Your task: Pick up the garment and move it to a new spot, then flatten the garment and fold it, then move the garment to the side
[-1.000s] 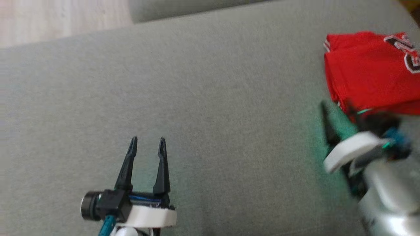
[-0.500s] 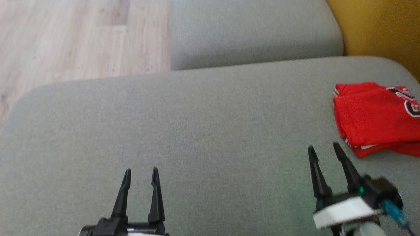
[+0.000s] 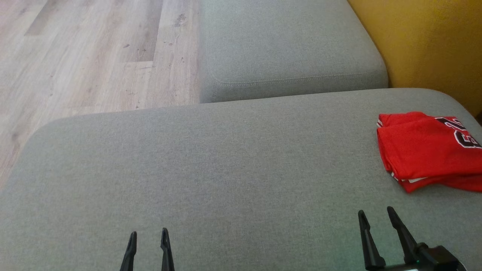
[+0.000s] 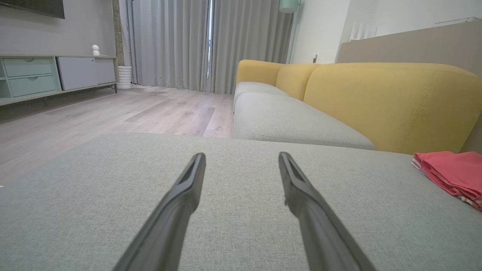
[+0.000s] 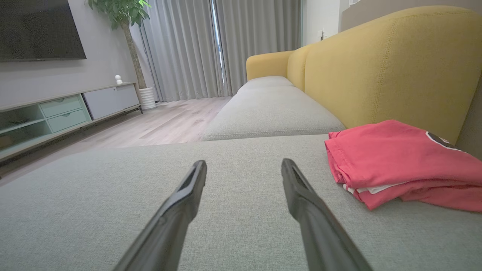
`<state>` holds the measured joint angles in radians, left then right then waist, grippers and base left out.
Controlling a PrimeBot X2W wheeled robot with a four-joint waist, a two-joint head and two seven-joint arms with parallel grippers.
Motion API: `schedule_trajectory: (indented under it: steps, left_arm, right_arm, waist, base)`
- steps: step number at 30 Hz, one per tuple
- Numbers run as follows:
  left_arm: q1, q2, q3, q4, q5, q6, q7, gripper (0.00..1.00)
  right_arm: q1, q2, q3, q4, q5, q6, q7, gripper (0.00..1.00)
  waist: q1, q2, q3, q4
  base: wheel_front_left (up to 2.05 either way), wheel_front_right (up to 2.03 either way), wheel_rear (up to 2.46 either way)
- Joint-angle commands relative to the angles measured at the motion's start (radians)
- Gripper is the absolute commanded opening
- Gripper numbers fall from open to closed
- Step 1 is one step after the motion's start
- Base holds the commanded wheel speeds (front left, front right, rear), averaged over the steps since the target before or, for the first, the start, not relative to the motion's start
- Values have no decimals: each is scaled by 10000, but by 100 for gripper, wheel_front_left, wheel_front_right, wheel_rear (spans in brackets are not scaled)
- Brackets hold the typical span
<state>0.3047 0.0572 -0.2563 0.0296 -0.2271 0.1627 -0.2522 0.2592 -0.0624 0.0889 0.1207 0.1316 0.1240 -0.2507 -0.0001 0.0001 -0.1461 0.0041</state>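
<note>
The garment (image 3: 425, 150) is a red jersey with black and white lettering, folded into a compact stack at the right end of the grey seat cushion (image 3: 211, 169). It also appears as a red bundle (image 5: 395, 162) in the right wrist view and at the far right (image 4: 452, 175) in the left wrist view. My right gripper (image 3: 376, 217) stands open at the lower right, just short of the garment and apart from it, nothing between its fingers. My left gripper (image 3: 148, 237) is open at the lower left, empty, far from the garment.
A second grey cushion (image 3: 286, 49) lies beyond the seat, with the yellow sofa back (image 3: 425, 41) on the right. Wooden floor (image 3: 86, 56) lies to the left. A TV cabinet (image 5: 64, 113), curtains (image 5: 222, 45) and a potted plant (image 5: 124, 15) stand far off.
The head camera has tilted up, bringing the floor and far cushion into view. Both grippers now sit lower in the view; the right one has come clear of the garment and points forward.
</note>
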Motion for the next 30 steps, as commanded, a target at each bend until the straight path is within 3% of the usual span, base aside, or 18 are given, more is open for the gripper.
schedule_trajectory:
  steps: [1,16,17,21,30]
  left_arm:
    - [-376,-70,353,-318,98,42,-95,100]
    - [-448,-70,457,-323,198,17,-95,100]
    - [0,0,57,-9,121,13,2,0]
    - [175,-4,-21,683,123,13,46,0]
    - [-88,56,157,711,-951,-168,226,0]
  right_arm:
    - [-358,-26,187,-345,-17,67,-110,100]
    - [-442,19,147,-407,-58,67,-110,100]
    - [-6,77,-26,-24,4,0,0,0]
    - [110,79,17,686,2,-2,44,0]
    - [-141,23,-46,701,1129,3,234,0]
  waist:
    - [1,-1,-10,17]
    - [1,-1,-9,35]
    - [1,-1,-8,36]
    - [1,-1,-6,35]
    - [1,-1,104,29]
  base:
    - [0,0,0]
    - [0,0,0]
    - [0,0,0]
    - [0,0,0]
    - [0,0,0]
